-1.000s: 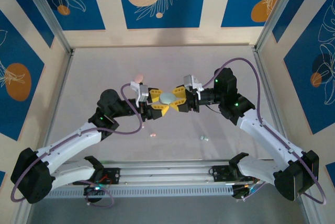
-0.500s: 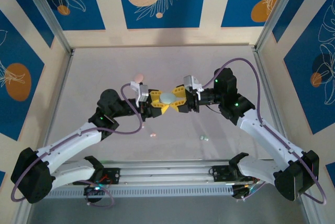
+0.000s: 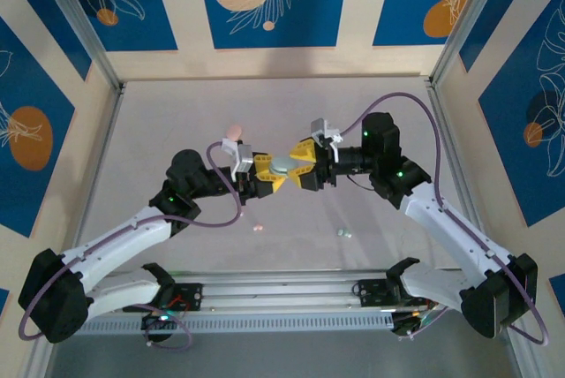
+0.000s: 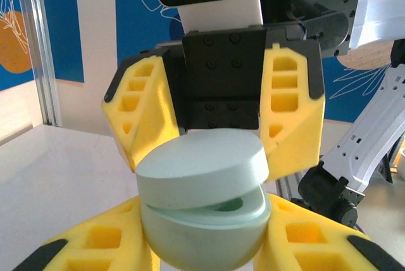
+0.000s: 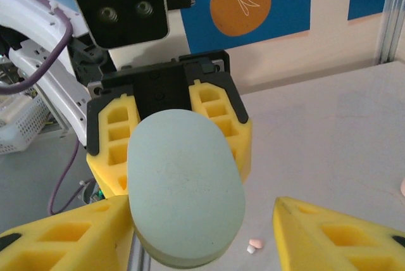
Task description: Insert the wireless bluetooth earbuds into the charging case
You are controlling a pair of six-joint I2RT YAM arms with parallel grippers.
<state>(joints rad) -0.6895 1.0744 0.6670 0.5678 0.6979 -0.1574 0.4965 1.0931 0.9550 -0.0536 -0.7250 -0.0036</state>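
Right jaws wider (left jaws tighter)

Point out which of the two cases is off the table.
The pale green case, gripped in the air by the left end effector with its lid ajar; the pink case lies on the table beyond that arm.

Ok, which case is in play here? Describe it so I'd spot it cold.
On the table, go to the middle, where both arms' yellow fingers meet. The case is clamped there in the left gripper. It is pale mint with its lid ajar; the pink case lies on the table behind.
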